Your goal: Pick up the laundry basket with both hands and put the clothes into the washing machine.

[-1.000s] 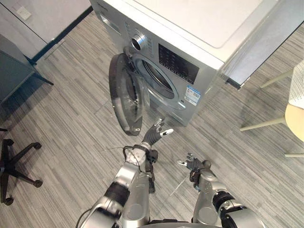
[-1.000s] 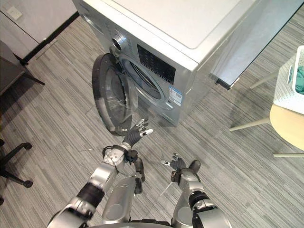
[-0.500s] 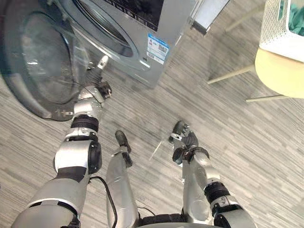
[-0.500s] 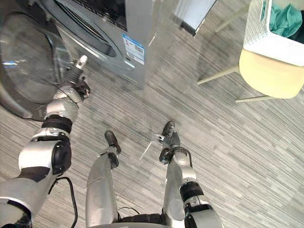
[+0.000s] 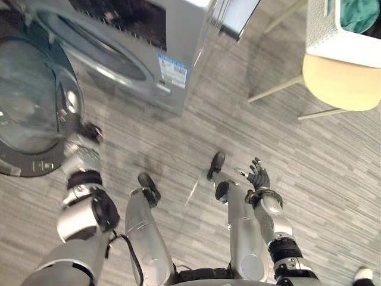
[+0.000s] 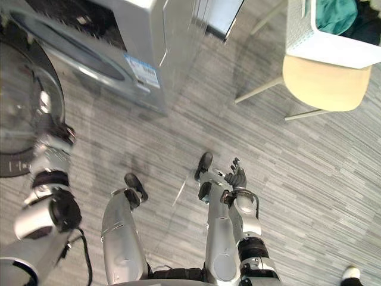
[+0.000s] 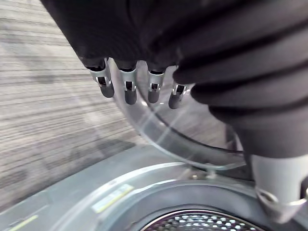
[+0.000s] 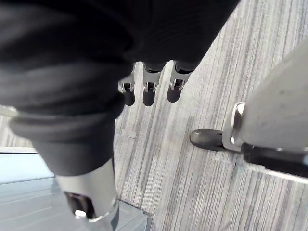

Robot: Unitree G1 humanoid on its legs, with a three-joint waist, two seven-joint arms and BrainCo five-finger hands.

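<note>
washing machine (image 5: 140, 50): silver, door (image 5: 36, 98) swung open
laundry basket (image 5: 324, 36): white, on a seat (image 5: 339, 83) well right of the washing machine, clothes (image 5: 357, 15) inside
left hand (image 5: 88, 134): at that door, fingers straight
right hand (image 5: 259, 177): off the machine's right, fingers spread

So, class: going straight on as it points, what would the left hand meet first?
Most likely the glass of the open door of the washing machine, just past the left hand; depth is unclear.

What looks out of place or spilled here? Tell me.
Nothing stands out. The washing machine door hangs open; the laundry basket sits upright on the chair, clothes inside, none spilled on the floor.
</note>
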